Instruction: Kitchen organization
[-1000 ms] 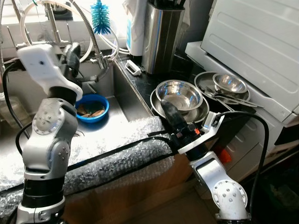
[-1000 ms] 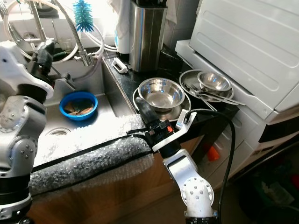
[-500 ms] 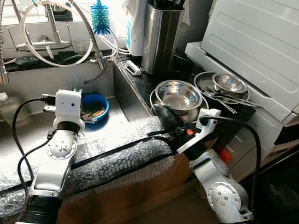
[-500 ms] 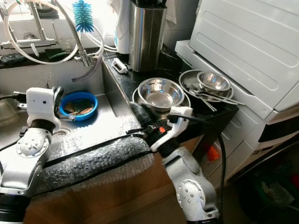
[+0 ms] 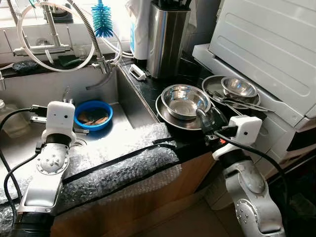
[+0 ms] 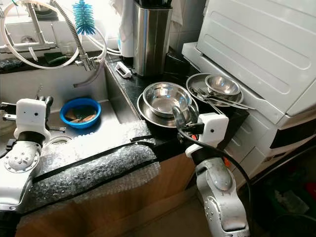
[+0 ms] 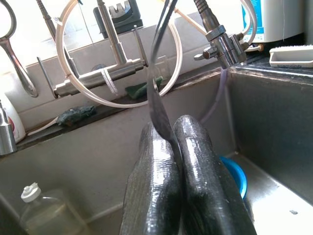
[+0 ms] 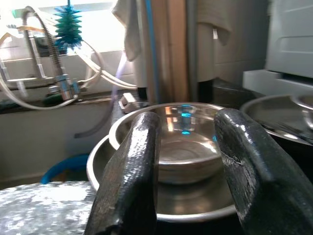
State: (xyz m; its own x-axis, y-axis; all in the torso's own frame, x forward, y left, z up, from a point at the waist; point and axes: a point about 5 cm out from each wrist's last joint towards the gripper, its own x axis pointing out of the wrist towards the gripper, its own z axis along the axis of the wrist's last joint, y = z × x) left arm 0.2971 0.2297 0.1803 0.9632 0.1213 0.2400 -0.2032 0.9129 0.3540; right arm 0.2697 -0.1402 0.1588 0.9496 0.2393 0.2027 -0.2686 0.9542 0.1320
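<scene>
The right gripper (image 8: 188,196) sits at the counter edge with its two black fingers (image 8: 128,181) spread apart, lined up on the steel bowl (image 5: 185,100) that nests in a wider steel pan (image 5: 168,116) on the dark counter (image 5: 148,86); nothing is between the fingers yet, so this reads as an approach to the bowl's near rim, not a grasp. The spread looks set to straddle the thin rim wall, one finger inside and one outside. The left gripper (image 7: 178,161) is over the sink (image 5: 121,98), fingers pressed together on a thin flat metal utensil (image 7: 157,93) that stands up out of the pinch (type unclear, its upper end is lost against the bright window). It is held near the blue bowl (image 5: 93,113) lying in the basin, which holds some brownish scraps. Further right, a second small bowl (image 5: 238,87) and loose cutlery (image 5: 242,102) rest on a plate (image 5: 212,85) beside the white appliance (image 5: 266,44). Bubble wrap (image 5: 118,165) pads the sink's front edge, probably to protect the arms and the counter lip. Judgement: the organizing is at an early stage, with the steel stack untouched.
</scene>
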